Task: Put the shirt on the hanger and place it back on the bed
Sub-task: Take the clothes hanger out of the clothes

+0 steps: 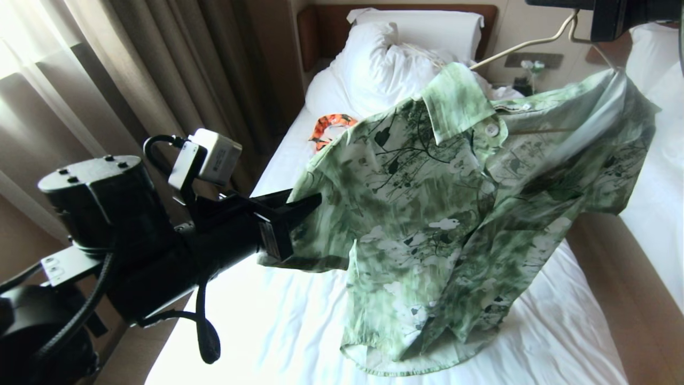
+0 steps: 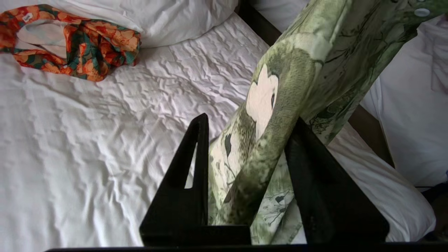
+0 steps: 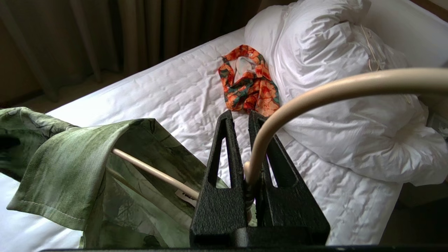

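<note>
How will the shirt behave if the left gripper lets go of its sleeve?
The shirt is probably floppy: it drapes in folds from the hanger. Its sleeve, between the left gripper fingers, would likely drop. It seems light, since the thin hanger carries it.

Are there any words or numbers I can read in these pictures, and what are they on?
None can be read.
Label on the camera on the left arm: printed lines, too blurred to read.
Neck label of the shirt, beside the hanger: dark marks, mostly hidden and too small.
Tag on the orange patterned garment: too small to read.
</note>
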